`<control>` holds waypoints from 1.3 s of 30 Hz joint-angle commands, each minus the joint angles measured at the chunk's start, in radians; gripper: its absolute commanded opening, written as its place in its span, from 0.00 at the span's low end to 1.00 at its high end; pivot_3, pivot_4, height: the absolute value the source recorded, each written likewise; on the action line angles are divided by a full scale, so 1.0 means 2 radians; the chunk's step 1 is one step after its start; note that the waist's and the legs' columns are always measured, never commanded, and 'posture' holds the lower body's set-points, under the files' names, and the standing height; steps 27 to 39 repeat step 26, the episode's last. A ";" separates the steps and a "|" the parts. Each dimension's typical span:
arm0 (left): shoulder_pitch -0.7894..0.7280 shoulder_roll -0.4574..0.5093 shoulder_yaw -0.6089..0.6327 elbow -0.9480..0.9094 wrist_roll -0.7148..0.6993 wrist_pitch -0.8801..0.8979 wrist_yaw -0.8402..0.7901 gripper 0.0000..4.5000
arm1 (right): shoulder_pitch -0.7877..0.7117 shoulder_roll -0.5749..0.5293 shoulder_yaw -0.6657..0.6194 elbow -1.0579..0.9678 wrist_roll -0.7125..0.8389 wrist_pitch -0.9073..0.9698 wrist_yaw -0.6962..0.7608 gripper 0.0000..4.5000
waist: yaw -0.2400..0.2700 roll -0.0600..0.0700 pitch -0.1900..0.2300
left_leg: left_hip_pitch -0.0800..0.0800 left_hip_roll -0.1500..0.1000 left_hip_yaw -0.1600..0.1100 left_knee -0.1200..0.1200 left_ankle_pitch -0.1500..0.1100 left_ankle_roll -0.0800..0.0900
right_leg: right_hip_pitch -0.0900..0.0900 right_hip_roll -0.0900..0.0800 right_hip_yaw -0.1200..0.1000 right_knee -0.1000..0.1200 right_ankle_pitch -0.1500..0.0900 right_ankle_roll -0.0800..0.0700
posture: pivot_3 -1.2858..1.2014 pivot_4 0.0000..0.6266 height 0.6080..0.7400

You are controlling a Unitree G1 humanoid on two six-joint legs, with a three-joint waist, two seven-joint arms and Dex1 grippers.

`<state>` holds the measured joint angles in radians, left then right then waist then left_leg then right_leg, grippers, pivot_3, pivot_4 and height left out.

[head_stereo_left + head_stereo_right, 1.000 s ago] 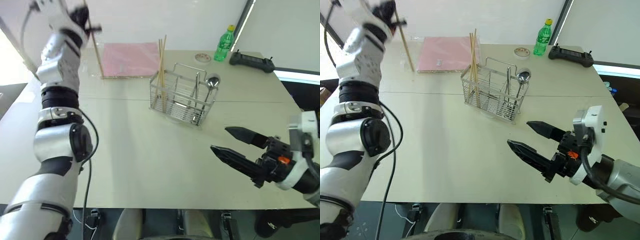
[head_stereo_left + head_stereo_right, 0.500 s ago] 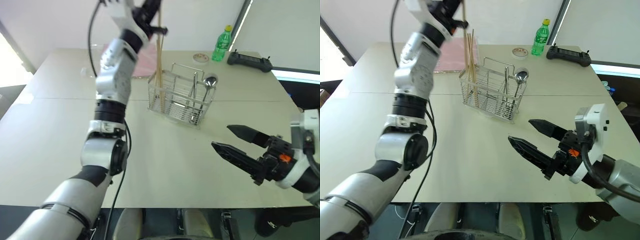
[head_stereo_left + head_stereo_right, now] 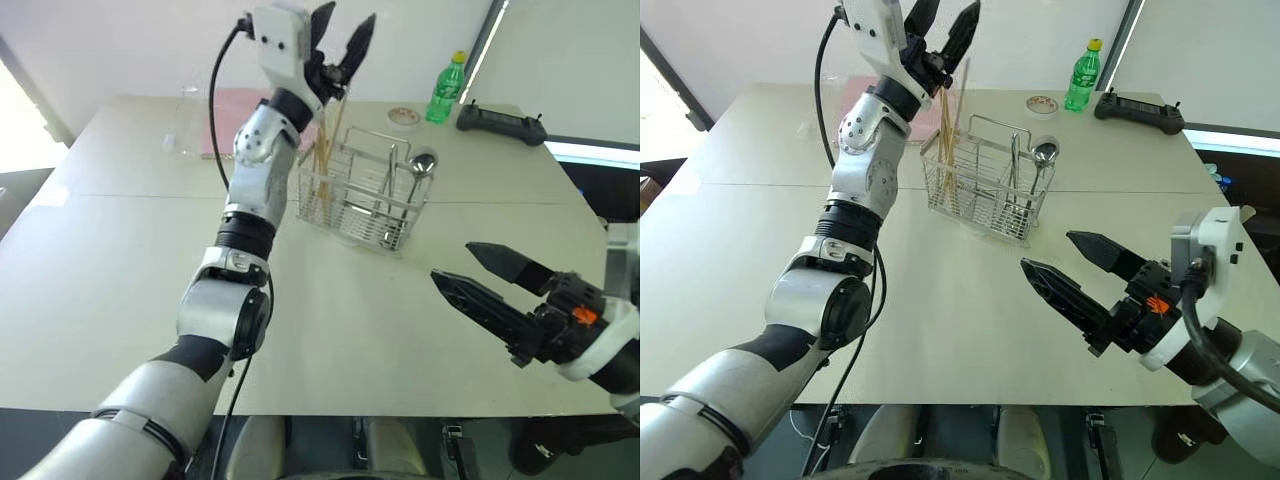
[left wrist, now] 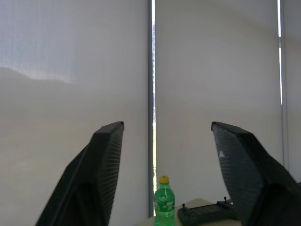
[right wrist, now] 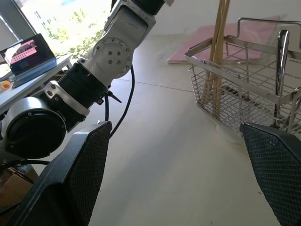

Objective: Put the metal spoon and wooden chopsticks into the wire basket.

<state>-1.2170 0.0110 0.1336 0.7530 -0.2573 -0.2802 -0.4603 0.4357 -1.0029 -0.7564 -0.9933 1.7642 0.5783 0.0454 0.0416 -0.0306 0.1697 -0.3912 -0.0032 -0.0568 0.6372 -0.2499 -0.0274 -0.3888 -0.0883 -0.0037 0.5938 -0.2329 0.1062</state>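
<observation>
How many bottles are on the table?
1. The green bottle stands at the far edge of the table, between a small round tin and a black controller. No other bottle shows.

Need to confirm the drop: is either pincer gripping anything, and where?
Nothing is held: left pincer open above the pale wooden chopsticks; right pincer open.

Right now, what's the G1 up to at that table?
It's loading cutlery into the wire basket. The left gripper is open, raised above the wooden chopsticks, which stand in the basket's end compartment. The metal spoon stands bowl-up at the other end. The right gripper hovers open over the table, holding nothing.
</observation>
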 commanded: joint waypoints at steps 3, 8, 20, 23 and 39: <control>0.007 0.003 0.006 -0.039 -0.017 0.035 0.002 1.00 | -0.011 -0.010 -0.016 0.001 0.016 -0.012 -0.001 1.00 | -0.001 0.000 0.000 | 0.000 0.000 0.000 0.000 0.000 0.000 | 0.000 0.000 0.000 0.000 0.000 0.000 | 0.52 0.24 0.86; 0.000 0.069 0.037 -0.108 -0.109 0.288 -0.013 1.00 | -0.009 -0.011 -0.015 0.007 0.005 -0.003 0.008 1.00 | -0.004 0.000 0.000 | 0.000 0.000 0.000 0.000 0.000 0.000 | 0.000 0.000 0.000 0.001 0.000 0.000 | 0.52 0.24 0.86; 0.199 0.436 -0.097 -0.303 -0.056 0.330 -0.408 1.00 | -0.025 0.022 0.022 0.108 -0.175 0.014 0.049 1.00 | -0.013 0.003 -0.002 | 0.002 0.002 0.001 -0.003 0.000 0.000 | -0.001 0.000 0.001 0.001 -0.001 -0.002 | 0.52 0.24 0.86; 0.220 0.443 -0.097 -0.311 -0.043 0.335 -0.399 1.00 | -0.051 0.021 0.038 0.123 -0.186 0.021 0.065 1.00 | -0.002 0.003 -0.001 | 0.000 0.005 0.002 -0.002 0.000 -0.001 | -0.002 0.000 0.000 0.001 -0.001 -0.003 | 0.52 0.24 0.86; 0.227 0.433 -0.092 -0.323 -0.034 0.347 -0.376 1.00 | -0.074 0.019 0.053 0.129 -0.187 0.031 0.073 1.00 | 0.001 0.003 -0.001 | 0.000 0.006 0.004 -0.002 0.000 -0.001 | -0.001 0.000 0.000 0.000 -0.001 -0.003 | 0.52 0.24 0.86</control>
